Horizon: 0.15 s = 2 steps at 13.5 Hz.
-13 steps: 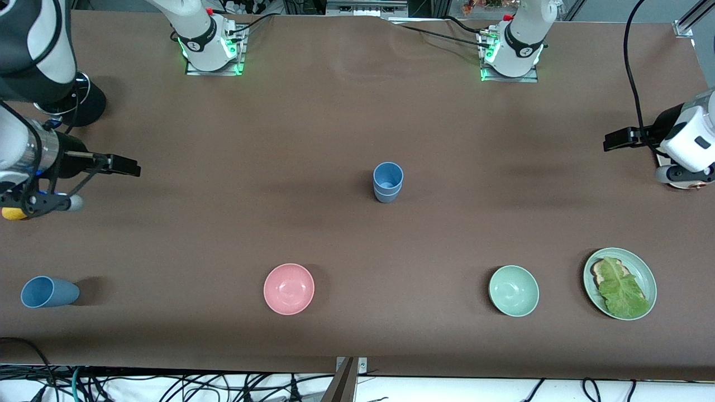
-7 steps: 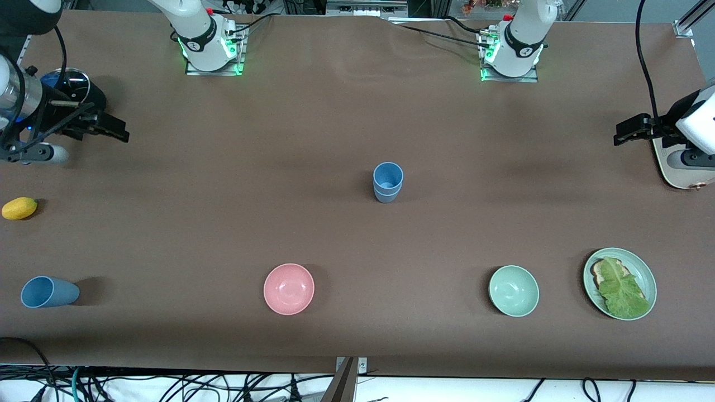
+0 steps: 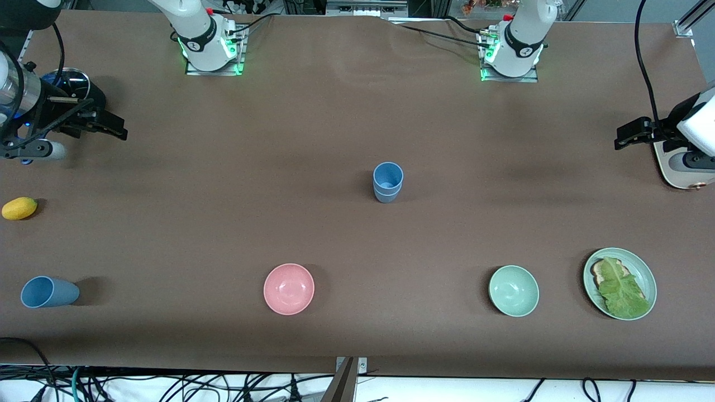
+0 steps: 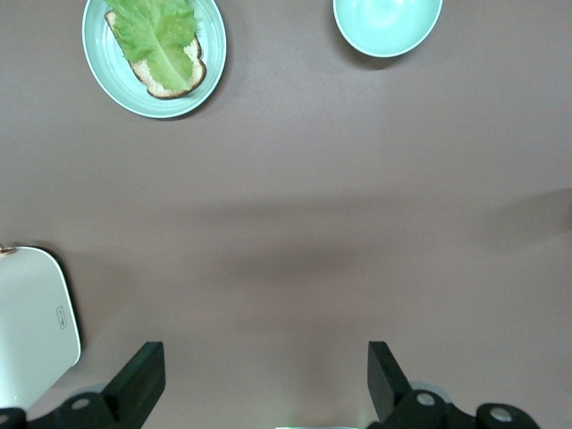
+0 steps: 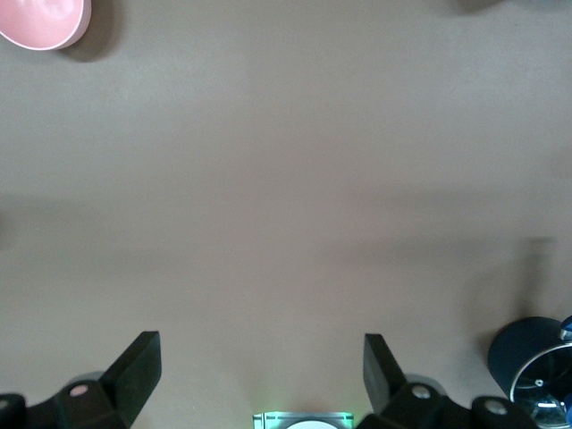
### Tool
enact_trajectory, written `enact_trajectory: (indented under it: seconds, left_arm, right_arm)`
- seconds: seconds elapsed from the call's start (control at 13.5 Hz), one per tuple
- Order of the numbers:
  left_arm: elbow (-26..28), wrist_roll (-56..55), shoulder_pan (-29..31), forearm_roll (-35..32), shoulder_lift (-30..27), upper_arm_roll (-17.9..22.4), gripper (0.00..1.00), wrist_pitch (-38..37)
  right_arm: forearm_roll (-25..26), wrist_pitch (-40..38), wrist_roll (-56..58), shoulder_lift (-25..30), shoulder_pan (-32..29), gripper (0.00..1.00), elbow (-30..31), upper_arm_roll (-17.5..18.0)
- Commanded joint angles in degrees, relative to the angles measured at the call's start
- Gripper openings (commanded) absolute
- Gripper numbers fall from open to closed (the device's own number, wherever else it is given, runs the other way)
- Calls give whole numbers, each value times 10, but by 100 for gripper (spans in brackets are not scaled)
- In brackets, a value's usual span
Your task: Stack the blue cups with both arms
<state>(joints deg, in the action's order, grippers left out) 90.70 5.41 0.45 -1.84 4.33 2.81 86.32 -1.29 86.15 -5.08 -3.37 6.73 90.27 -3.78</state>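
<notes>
Stacked blue cups mid-table; lone cup on its side.

Two blue cups stand nested mid-table, a third blue cup lies on its side at the right arm's end (nearer the camera than the lemon), while the right gripper and left gripper hang over the table's ends.

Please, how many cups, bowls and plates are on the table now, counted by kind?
Cups: 3 (blue stack of two, blue cup on its side)
Bowls: 2 (pink bowl, pale green bowl)
Plates: 1 (green plate)
Total: 6
</notes>
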Motion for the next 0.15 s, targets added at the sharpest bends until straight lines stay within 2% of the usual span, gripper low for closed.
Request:
enact_trajectory:
  seconds: [0.0, 0.07]
  left_arm:
    - [11, 14, -5, 10, 1, 9, 100, 3]
    - [9, 15, -5, 10, 5, 9, 100, 3]
  right_arm:
    - [3, -22, 5, -11, -9, 100, -22, 10]
    - [4, -32, 3, -11, -8, 100, -22, 11]
